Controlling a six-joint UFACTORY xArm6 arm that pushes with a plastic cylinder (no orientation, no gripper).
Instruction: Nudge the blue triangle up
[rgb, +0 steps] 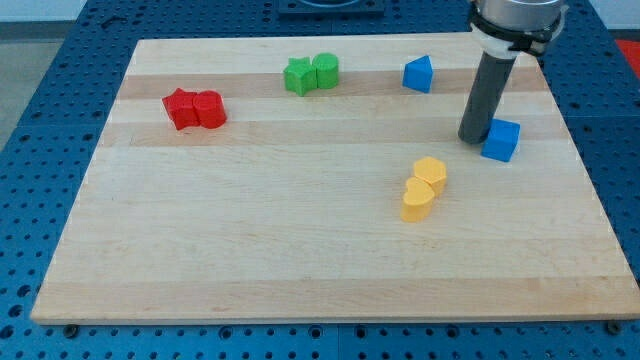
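My tip (473, 138) rests on the table (300, 250) in the right part of the frame, at the lower end of a straight dark rod that comes down from the upper right corner. There are no jaws on this arm, so nothing is apart, together or clamped; the rod simply ends in the tip. Just to the tip's right, touching or nearly so, sits a blue cube (501, 139). The blue triangle (418, 74) lies up and to the left of the tip, near the top edge of the table and clear of the rod. Below and to the left of the tip, two yellow blocks (424, 188) stand pressed together, one slightly lower left of the other; their shapes are rounded or many-sided, hard to tell exactly. Farther left along the top of the table, a green star-like block and a green rounded block (311, 73) touch each other. At the upper left, two red blocks (194, 109) also sit side by side, touching.
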